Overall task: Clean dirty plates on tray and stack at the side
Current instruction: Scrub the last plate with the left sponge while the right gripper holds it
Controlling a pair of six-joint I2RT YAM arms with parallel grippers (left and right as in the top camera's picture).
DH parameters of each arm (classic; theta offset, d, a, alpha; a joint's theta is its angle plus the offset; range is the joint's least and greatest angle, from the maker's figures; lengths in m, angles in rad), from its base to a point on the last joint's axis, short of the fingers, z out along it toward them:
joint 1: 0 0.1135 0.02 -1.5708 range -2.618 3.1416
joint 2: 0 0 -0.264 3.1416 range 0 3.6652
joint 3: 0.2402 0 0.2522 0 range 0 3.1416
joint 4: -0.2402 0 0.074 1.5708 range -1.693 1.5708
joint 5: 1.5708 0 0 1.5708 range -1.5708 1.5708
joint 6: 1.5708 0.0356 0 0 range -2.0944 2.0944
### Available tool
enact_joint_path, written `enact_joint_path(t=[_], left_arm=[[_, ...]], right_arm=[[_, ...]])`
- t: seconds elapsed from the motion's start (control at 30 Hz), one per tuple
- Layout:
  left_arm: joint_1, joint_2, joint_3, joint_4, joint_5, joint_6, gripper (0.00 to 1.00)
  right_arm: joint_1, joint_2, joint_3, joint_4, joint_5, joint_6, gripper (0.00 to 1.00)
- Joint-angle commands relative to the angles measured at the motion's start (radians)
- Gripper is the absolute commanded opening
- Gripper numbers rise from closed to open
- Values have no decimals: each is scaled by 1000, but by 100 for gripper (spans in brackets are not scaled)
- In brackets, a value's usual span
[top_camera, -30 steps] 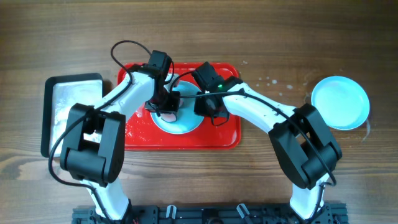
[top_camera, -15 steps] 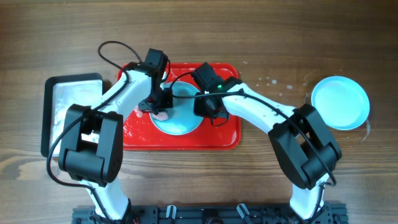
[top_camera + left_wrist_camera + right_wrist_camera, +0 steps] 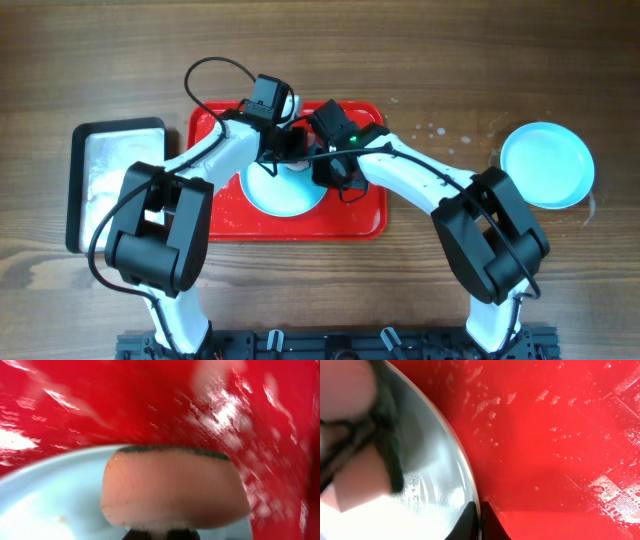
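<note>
Sitting in foamy tray (image 3: pixel 362 216) — one plate (image 3: pixel 285 196)

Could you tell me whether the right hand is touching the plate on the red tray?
Touching. The right wrist view shows the right hand pinching the plate at its rim, one fingertip on either side, over the red tray.

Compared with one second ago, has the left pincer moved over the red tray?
Yes. The left pincer, holding the sponge, went from the middle of the plate toward the far edge of the tray.
</note>
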Motion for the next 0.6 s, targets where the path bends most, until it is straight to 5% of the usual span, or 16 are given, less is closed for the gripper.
enact_joint_path(t=[0.0, 0.4, 0.57], left_arm=[[10, 29, -10, -65, -319, -132, 4], [66, 29, -10, -621, -328, -153, 4], [64, 29, -10, -587, 19, 44, 4]], right_arm=[[0, 28, -3, -11, 20, -22, 4], [0, 28, -3, -8, 20, -21, 4], [0, 28, -3, -8, 20, -21, 4]])
